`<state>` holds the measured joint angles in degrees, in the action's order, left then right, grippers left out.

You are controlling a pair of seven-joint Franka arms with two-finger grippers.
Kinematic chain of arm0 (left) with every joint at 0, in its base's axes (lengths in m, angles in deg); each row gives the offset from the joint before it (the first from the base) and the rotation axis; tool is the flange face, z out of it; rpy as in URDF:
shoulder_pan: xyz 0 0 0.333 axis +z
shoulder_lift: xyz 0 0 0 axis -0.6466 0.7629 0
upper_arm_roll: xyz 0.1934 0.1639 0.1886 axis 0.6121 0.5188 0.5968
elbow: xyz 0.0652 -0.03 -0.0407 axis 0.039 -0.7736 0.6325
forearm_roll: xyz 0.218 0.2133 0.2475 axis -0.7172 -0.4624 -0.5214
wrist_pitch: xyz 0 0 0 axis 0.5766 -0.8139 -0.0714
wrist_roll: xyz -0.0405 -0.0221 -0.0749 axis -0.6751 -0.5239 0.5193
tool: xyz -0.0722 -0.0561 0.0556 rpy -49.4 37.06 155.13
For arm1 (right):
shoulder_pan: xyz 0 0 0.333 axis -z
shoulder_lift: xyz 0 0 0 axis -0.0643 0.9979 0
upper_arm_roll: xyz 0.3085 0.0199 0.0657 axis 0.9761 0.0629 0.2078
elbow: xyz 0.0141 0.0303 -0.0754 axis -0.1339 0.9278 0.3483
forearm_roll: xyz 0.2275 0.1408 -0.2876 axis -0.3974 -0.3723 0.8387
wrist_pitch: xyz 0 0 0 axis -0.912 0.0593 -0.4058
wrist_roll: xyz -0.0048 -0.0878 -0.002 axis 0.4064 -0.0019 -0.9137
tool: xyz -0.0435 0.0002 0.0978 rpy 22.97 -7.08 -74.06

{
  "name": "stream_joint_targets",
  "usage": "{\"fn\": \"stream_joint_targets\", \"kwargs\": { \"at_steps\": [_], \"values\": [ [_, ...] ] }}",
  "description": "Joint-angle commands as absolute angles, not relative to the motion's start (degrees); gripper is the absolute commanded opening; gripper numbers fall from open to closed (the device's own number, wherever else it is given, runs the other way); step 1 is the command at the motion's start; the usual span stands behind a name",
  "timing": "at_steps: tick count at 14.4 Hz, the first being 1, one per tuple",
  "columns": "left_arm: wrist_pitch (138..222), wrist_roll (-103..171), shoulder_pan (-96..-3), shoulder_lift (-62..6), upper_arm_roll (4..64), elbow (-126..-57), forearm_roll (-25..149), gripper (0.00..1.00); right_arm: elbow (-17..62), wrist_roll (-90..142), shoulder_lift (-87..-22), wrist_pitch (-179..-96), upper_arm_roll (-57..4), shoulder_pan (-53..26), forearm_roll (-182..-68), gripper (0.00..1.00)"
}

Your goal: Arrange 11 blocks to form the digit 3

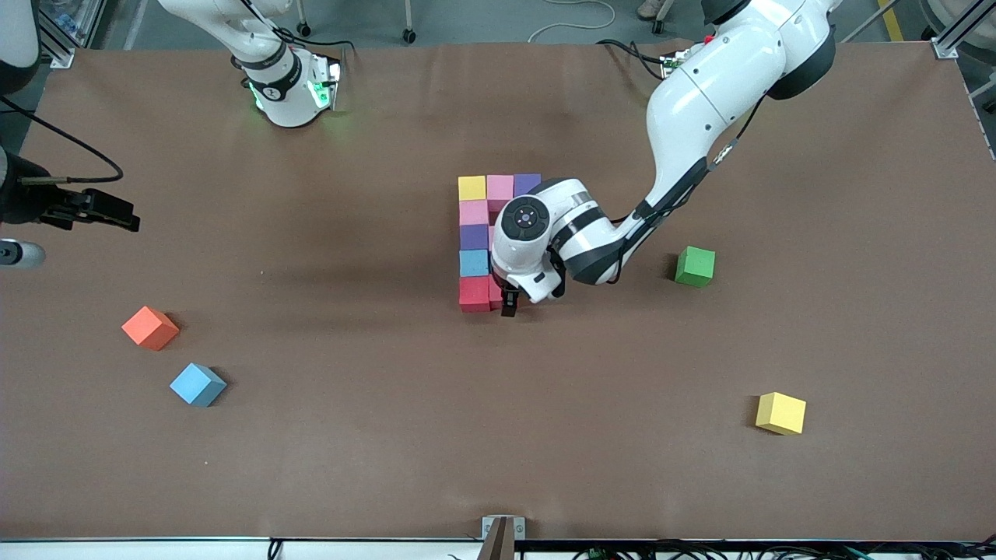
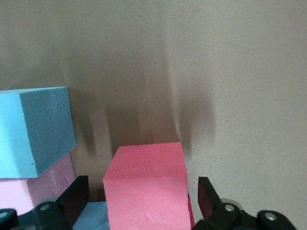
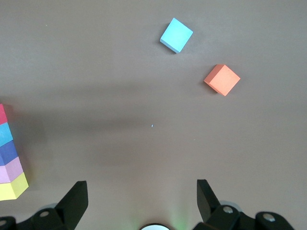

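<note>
Nearest the camera lay a loose yellow cube [image 1: 780, 412], well apart from the left gripper [image 1: 510, 305] toward the left arm's end of the table [image 1: 498, 451].

That gripper was down at the near end of the digit [image 1: 490, 241], its wrist covering part of the figure. In the left wrist view its fingers [image 2: 74, 196] stood wide, 1 on each side of a red cube [image 2: 146, 184] with a gap at both sides, so nothing was clamped. The red cube sat on the table between them. Beside the gripper in that view were a light blue cube [image 2: 36, 132] and a pink cube [image 2: 48, 184].

From the front, the visible part of the digit was a column running away from the gripper: red [image 1: 474, 293], light blue [image 1: 473, 262], purple [image 1: 474, 236], pink [image 1: 473, 211], then yellow [image 1: 471, 187]. The farthest bar went on from that yellow with pink [image 1: 499, 187] and purple [image 1: 527, 183]. The cubes under the wrist could not be made out.

A green cube [image 1: 695, 266] lay near the left gripper, toward the left arm's end.

The right arm waited, its gripper [image 3: 142, 199] over bare table at the right arm's end, fingers spread wide and empty. Its wrist view showed a loose light blue cube [image 3: 176, 34] and an orange cube [image 3: 222, 79] lying near each other but apart.
</note>
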<state>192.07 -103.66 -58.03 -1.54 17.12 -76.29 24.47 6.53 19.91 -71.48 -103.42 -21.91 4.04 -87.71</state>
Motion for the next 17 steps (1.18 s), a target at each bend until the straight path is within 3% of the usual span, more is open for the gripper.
{"fn": "stream_joint_targets", "kwargs": {
  "at_steps": [1,4,8,11,15,17],
  "values": [
    [191.39,-103.78,-58.04,-5.01,17.39,-77.51,23.45,1.00,9.84,20.45,-75.63,-103.74,-21.83,4.48,-88.30,1.00],
    [186.83,-103.34,-57.42,-7.91,16.43,-77.34,23.37,1.00,12.90,20.45,-78.26,-104.97,-21.83,4.30,-88.56,1.00],
    [181.29,-96.16,-55.15,-13.80,16.07,-77.16,23.45,1.00,23.35,20.54,-86.16,-111.73,-21.83,4.48,-88.56,1.00],
    [176.72,-84.05,-50.41,-16.17,16.16,-76.90,23.45,1.00,20.40,20.98,-86.27,-109.03,-22.00,4.65,-88.47,1.00],
    [175.92,-68.67,-41.63,-17.41,16.16,-76.90,23.45,1.00,10.92,21.51,-85.92,-97.44,-21.91,4.65,-88.30,1.00],
    [175.92,-58.05,-36.97,-17.32,16.16,-76.90,23.54,1.00,10.37,21.51,-85.74,-96.36,-21.83,4.39,-88.12,1.00]
  ]
}}
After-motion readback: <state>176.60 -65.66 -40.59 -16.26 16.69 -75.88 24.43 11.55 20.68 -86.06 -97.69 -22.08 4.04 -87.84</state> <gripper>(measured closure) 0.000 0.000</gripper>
